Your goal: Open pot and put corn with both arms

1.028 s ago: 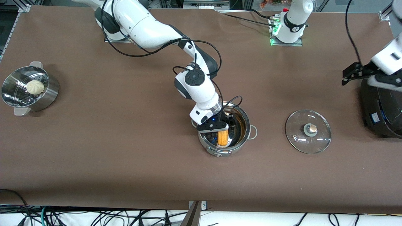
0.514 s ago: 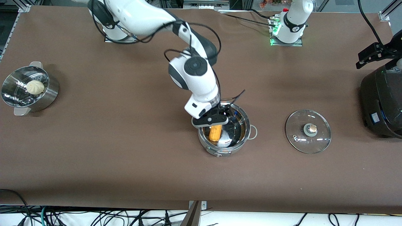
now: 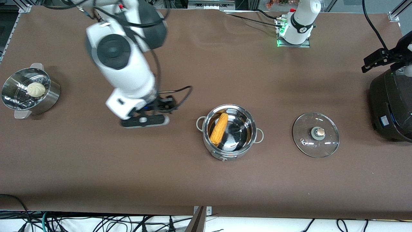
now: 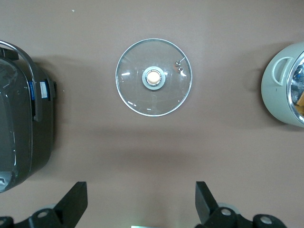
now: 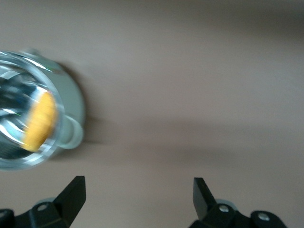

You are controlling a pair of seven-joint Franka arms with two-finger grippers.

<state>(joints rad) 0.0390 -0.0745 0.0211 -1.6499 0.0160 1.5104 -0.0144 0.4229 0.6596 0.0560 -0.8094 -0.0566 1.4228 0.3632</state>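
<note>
Corn (image 3: 219, 129) now lies loose inside the pot (image 3: 229, 151), slanted along the wall toward the right arm's end, with nothing holding it; a second ago we had it pinched over the pot, so the drop is made. Our right gripper (image 3: 145, 121) has pulled away and hangs over bare table (image 3: 96, 167) between the pot and the steamer pot (image 3: 48, 100) with its white bun (image 3: 35, 89), its jaws spread wide and empty, as the right wrist view confirms (image 5: 137, 194). Our left gripper (image 3: 375, 59) has drawn back as well and sits above the black cooker (image 3: 391, 106) at the left arm's end, jaws spread with nothing between them (image 4: 141, 202). The glass lid (image 3: 315, 134) rests flat on the table beside the pot, toward the left arm's end, apart from it. We judge both parts of the task done: pot open, corn in.
</note>
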